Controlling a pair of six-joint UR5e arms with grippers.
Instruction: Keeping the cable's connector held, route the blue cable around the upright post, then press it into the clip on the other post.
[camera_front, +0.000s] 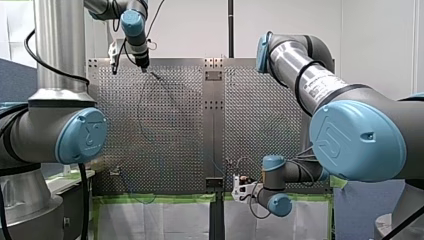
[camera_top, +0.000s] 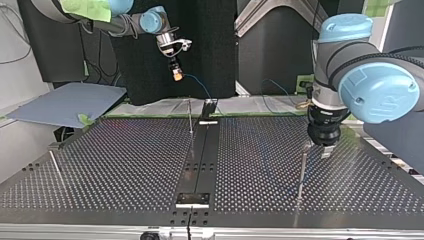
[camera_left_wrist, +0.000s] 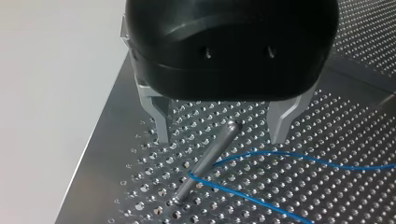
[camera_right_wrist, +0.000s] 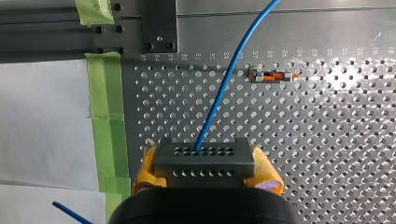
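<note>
Blue cable (camera_left_wrist: 243, 196) bends round the upright post (camera_left_wrist: 205, 162) at the top view's right, beneath my left gripper (camera_left_wrist: 220, 137), jaws apart. My right gripper (camera_right_wrist: 205, 170), jaws clamped on the connector (camera_right_wrist: 204, 161), should draw slack gently, keeping the loop low.

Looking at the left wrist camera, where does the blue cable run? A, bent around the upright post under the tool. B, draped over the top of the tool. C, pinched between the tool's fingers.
A: the blue cable bends around the lower part of the upright post, and my left tool is open, its metal fingers apart either side of the post's tip, gripping nothing.
</note>
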